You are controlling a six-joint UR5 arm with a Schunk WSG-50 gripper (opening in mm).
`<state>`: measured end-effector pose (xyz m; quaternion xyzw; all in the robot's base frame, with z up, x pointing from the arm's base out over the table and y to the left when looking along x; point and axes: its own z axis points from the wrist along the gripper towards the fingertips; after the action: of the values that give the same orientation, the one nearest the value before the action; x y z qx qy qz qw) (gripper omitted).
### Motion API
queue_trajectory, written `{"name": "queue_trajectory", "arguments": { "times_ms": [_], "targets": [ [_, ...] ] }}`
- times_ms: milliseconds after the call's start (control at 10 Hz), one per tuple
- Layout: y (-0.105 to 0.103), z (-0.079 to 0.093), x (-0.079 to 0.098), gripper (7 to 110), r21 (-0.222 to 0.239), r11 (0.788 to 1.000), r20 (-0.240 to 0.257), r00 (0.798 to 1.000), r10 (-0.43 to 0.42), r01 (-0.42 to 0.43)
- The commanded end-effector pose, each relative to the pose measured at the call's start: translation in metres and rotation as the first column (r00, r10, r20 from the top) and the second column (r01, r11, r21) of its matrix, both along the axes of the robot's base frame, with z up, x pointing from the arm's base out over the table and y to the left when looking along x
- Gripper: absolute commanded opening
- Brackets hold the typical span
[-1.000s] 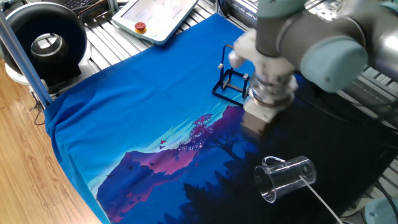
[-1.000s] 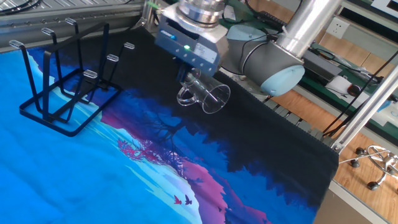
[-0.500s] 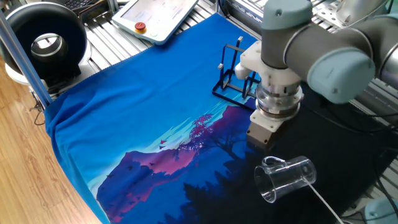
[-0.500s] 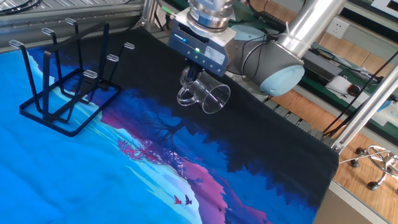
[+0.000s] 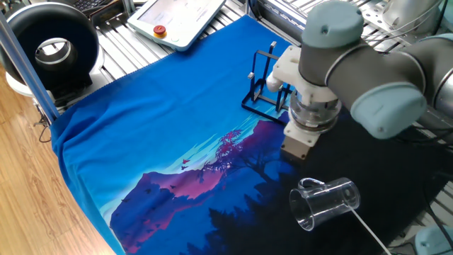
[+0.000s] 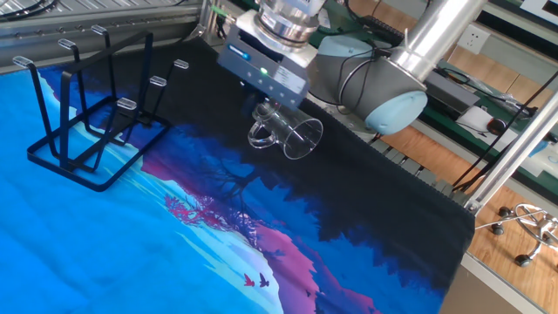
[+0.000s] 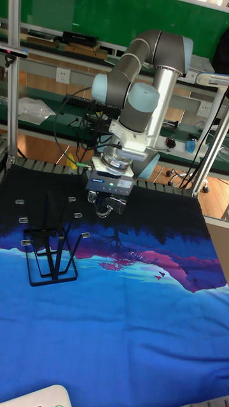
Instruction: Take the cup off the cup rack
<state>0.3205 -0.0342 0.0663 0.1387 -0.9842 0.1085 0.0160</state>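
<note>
The clear cup (image 5: 325, 202) lies on its side on the dark part of the printed cloth, with its handle up and apart from the rack. It also shows as the cup (image 6: 288, 133) and the cup (image 7: 105, 208). The black wire cup rack (image 5: 265, 92) stands upright with bare pegs, also visible as the rack (image 6: 87, 131) and the rack (image 7: 51, 254). My gripper (image 6: 266, 106) hovers just above the cup, with the fingers nearly closed and nothing held. The arm hides part of the rack in one fixed view, where my gripper (image 5: 294, 154) points down beside the cup.
A blue and purple printed cloth (image 5: 163, 134) covers the table. A teach pendant (image 5: 177, 18) and a black round device (image 5: 53, 49) sit beyond the far left edge. Aluminium frame posts (image 7: 11, 76) stand around the table.
The wrist has turned and shifted slightly above the cup. The cup and the rack have stayed where they were.
</note>
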Motion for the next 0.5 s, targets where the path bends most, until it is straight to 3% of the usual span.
{"name": "queue_trajectory", "arguments": {
  "times_ms": [0, 100, 200, 300, 400],
  "targets": [
    [-0.044, 0.011, -0.026, 7, -0.134, 0.991, -0.041, 0.999, -0.026, 0.02],
    [-0.052, 0.008, -0.041, 7, -0.155, 0.987, -0.05, 0.998, -0.043, 0.035],
    [-0.043, 0.002, -0.055, 7, -0.124, 0.99, -0.065, 0.995, -0.073, 0.064],
    [-0.004, -0.003, -0.077, 7, 0.003, 0.991, -0.132, 0.983, -0.13, 0.132],
    [0.017, 0.0, -0.081, 7, 0.046, 0.987, -0.143, 0.979, -0.147, 0.155]
  ]
}}
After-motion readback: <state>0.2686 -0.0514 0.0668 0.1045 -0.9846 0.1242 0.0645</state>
